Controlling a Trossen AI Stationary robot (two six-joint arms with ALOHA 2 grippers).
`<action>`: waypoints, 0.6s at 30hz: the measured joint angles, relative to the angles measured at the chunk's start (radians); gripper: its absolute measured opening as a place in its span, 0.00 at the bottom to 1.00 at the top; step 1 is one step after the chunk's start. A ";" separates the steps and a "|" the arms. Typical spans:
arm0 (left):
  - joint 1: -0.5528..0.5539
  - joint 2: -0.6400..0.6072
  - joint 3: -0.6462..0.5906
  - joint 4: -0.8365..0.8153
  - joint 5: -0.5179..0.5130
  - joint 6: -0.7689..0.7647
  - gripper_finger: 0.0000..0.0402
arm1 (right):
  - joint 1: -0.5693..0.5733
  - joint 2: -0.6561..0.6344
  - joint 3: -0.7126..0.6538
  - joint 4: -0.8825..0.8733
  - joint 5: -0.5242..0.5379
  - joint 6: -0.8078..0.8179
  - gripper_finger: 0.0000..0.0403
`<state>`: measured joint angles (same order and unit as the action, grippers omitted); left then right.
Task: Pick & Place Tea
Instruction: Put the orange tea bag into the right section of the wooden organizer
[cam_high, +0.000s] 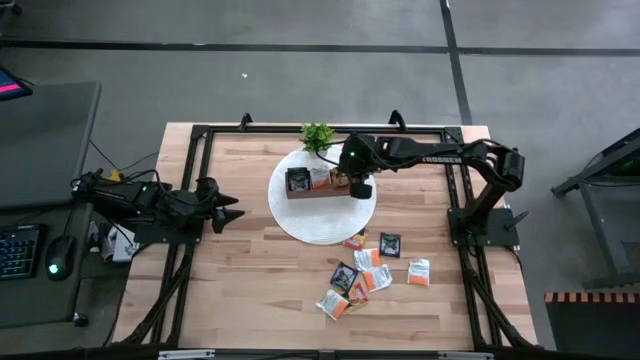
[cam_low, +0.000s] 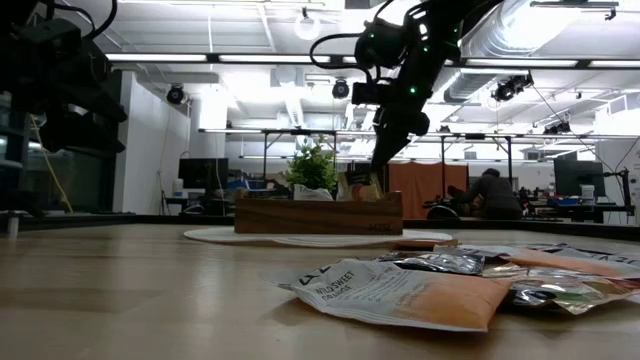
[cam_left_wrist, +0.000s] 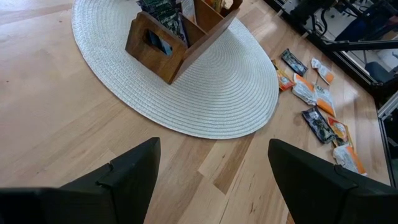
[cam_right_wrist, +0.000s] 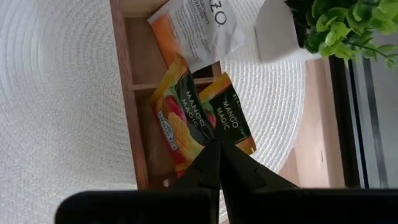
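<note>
A brown wooden tray (cam_high: 320, 194) stands on a round white mat (cam_high: 315, 225) at the table's far middle. My right gripper (cam_right_wrist: 217, 146) hangs over the tray's right end compartment, shut, slanting down. Two Mango Magic tea sachets (cam_right_wrist: 180, 112) stand in that compartment, and a white sachet (cam_right_wrist: 199, 28) stands in the middle one. Several more tea sachets (cam_high: 365, 275) lie flat and loose on the table near the right front. My left gripper (cam_left_wrist: 213, 149) waits open over the table's left side, touching nothing. My right gripper comes slanting down from the table's right, fingers shut at the upper corner (cam_right_wrist: 214, 138) where the two Mango Magic sachets meet. The fingertips cover that spot, so which of the two is pinched cannot be told. Both sachets sit tilted inside the compartment.
A small green potted plant (cam_high: 317, 135) stands on the mat's far edge, just behind the tray. Black frame rails (cam_high: 200, 180) run round the table. Bare wood lies between the mat and my left gripper. A person (cam_low: 490, 190) sits in the room beyond.
</note>
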<state>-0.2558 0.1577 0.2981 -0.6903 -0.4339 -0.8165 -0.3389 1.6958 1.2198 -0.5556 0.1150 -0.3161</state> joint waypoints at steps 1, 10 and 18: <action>0.000 0.000 0.000 0.000 0.000 0.000 0.74 | 0.000 0.000 0.000 0.000 -0.002 0.000 0.00; 0.000 0.000 0.000 0.000 0.000 0.000 0.74 | -0.002 0.000 0.000 -0.001 -0.009 0.010 0.15; 0.000 0.000 0.000 0.000 0.000 0.000 0.74 | -0.002 0.000 0.012 -0.017 0.010 0.074 0.40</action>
<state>-0.2558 0.1577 0.2981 -0.6903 -0.4343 -0.8165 -0.3408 1.6958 1.2314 -0.5727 0.1253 -0.2418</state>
